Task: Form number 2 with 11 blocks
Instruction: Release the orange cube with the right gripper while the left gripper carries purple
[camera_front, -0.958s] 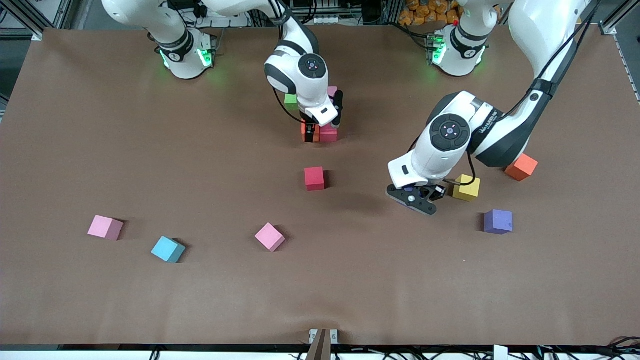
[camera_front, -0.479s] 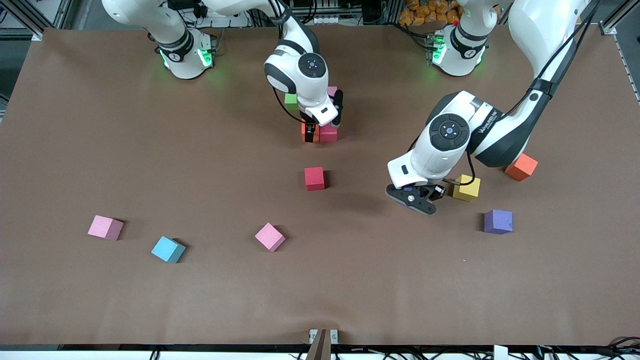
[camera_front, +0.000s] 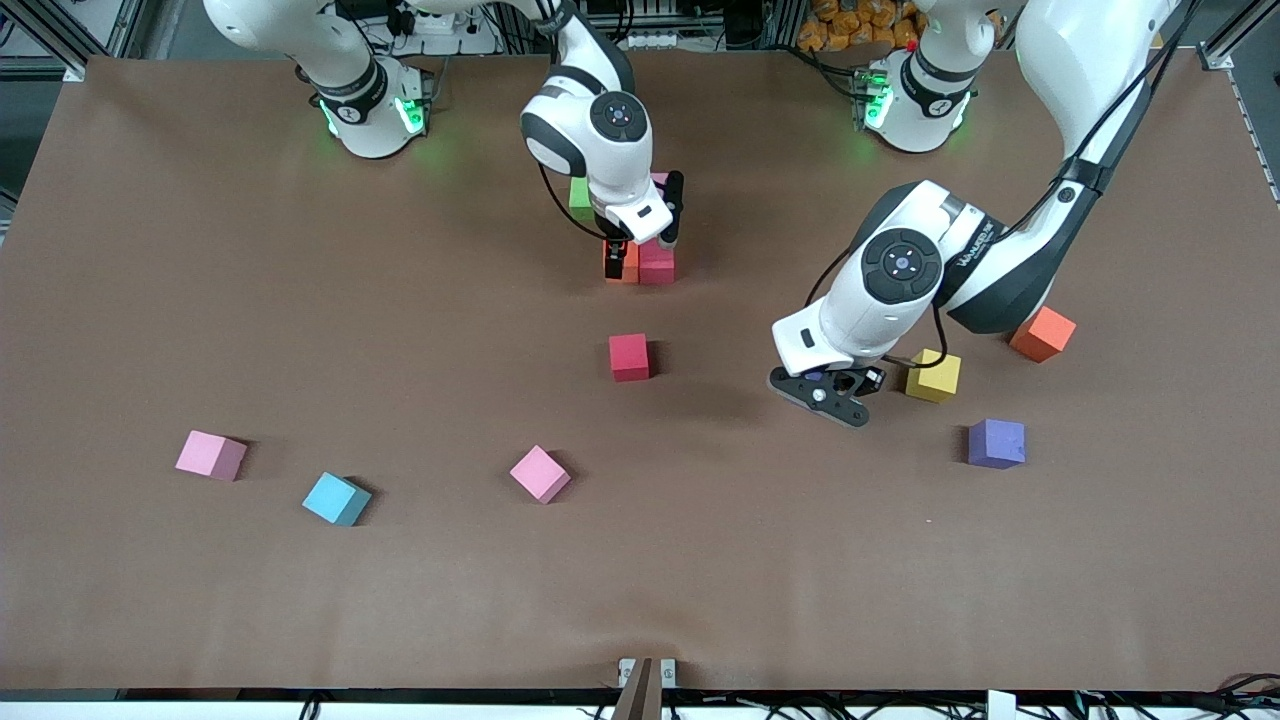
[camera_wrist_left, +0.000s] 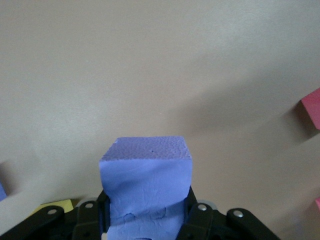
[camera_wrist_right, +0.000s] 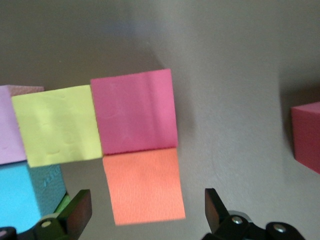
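The started number 2 is a cluster of blocks near the robots' bases: an orange block (camera_front: 620, 263) (camera_wrist_right: 145, 185), a deep pink one (camera_front: 657, 266) (camera_wrist_right: 135, 112), a yellow one (camera_wrist_right: 57, 125), a light blue one (camera_wrist_right: 22, 197), a green one (camera_front: 581, 196). My right gripper (camera_front: 643, 233) (camera_wrist_right: 147, 210) hangs open just above the orange block, one finger on each side of it and clear of it. My left gripper (camera_front: 822, 392) (camera_wrist_left: 145, 217) is shut on a purple block (camera_wrist_left: 145, 180), held above the table beside a yellow block (camera_front: 933, 376).
Loose blocks lie about the table: red (camera_front: 629, 357), purple (camera_front: 996, 443), orange (camera_front: 1042, 333) toward the left arm's end; pink (camera_front: 540, 473), light blue (camera_front: 336, 498) and pink (camera_front: 211, 455) nearer the front camera toward the right arm's end.
My right gripper has lifted a little off the orange block, which stays in the cluster. My left gripper has drifted slightly with the purple block still held.
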